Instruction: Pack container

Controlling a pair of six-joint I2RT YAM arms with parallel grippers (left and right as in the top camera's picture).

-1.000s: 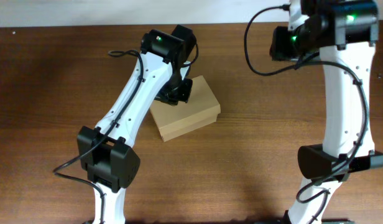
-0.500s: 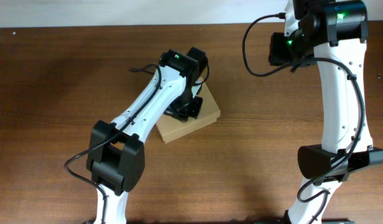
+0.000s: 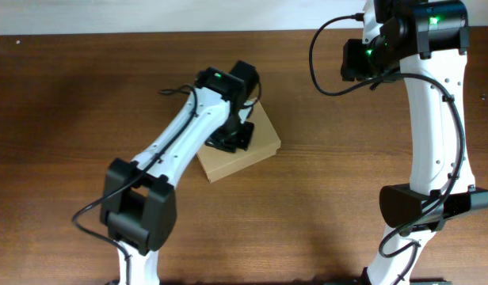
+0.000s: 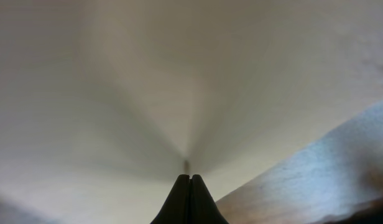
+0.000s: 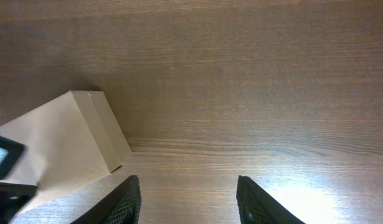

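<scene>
One small slide across the box (image 3: 261, 141) — left gripper (image 4: 190, 178), fingers pinched together, is lifting away from its closed top; right gripper (image 5: 188, 182) hangs spread, empty.

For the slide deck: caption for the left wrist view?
Shut left gripper tips at the box top; table at lower right.

The left arm (image 3: 181, 138) overlies much of the container (image 3: 258, 146); open table (image 3: 323, 190) separates it from the right arm (image 3: 434, 119).
</scene>
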